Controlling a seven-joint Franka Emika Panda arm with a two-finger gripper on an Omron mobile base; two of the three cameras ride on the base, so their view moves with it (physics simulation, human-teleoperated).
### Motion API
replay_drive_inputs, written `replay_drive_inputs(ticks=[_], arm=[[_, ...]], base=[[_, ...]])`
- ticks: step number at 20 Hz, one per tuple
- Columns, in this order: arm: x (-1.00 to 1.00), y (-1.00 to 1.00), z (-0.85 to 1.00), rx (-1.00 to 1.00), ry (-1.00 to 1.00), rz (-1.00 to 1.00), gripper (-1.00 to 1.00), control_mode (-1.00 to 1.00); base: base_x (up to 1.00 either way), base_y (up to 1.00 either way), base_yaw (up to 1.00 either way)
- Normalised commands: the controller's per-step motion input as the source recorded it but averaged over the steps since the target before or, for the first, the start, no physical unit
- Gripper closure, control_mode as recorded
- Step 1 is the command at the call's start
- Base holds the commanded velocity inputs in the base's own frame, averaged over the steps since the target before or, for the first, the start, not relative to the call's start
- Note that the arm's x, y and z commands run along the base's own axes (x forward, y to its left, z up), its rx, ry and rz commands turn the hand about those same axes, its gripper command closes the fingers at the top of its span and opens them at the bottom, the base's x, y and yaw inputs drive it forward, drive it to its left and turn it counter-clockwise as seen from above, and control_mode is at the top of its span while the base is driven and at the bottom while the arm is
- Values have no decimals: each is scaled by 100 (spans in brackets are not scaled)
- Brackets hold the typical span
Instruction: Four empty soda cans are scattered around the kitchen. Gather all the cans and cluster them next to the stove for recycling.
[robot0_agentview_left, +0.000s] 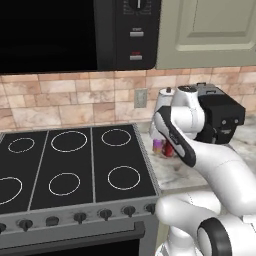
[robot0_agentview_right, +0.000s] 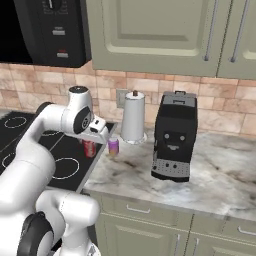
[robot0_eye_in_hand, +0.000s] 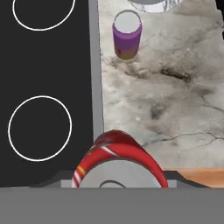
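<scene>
The gripper hangs over the seam where the stove meets the marble counter, its jaws pinching a red soda can that sits right under the hand camera at six o'clock in the hand view, silver top facing the lens. In the right base view the same red can shows just below the hand, at the right edge of the black glass top; whether its base rests on the surface or hangs a little above it I cannot tell. In the left base view a sliver of that red can peeks out from behind the white forearm.

A purplish-pink soda can stands upright on the marble at twelve o'clock in the hand view, just beside the stove's steel rim and apart from the red one. The right base view has this pink can at three o'clock of the held can, near it, and at about seven o'clock of the tall white paper-towel roll. The left base view shows the pink can next to the stove's right edge.

A black coffee machine stands on the counter at three o'clock of the roll. A black microwave hangs over the stove, with sage-green cabinets beside it
</scene>
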Motion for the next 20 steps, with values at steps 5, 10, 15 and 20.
replay_drive_inputs(ticks=[5, 10, 15, 20], arm=[[24, 1, -38, -10, -14, -1, 100, -100], [18, -1, -40, -7, -11, -2, 100, -100], [31, -13, -16, 0, 0, 2, 100, -100], [29, -14, -17, 0, 0, 4, 100, -100]], base=[[0, 0, 0], [0, 0, 0], [0, 0, 0], [0, 0, 0]])
